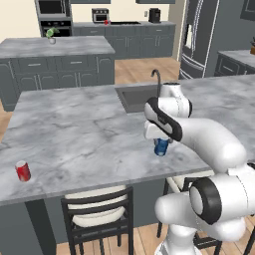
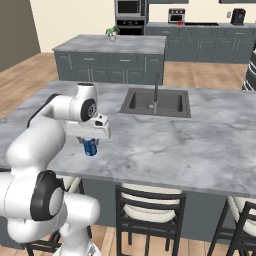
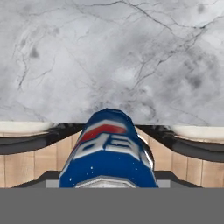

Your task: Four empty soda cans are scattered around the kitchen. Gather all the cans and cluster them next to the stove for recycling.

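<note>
One blue soda can point(image 1: 161, 147) hangs under the gripper point(image 1: 160, 144), just above the grey marble counter point(image 1: 89, 134) near its front edge. The jaws stand partly closed around the can's sides, holding it. In the hand view the can point(image 3: 108, 151) carries a red band and white lettering too blurred to read. A red soda can point(image 1: 22, 171) stands upright at the counter's left front corner, well apart from the gripper. Behind the arm lie the sink point(image 2: 156, 102) and its faucet point(image 2: 156, 90). Far back, another red can point(image 1: 106, 22) sits beside the black stove point(image 1: 124, 23).
</note>
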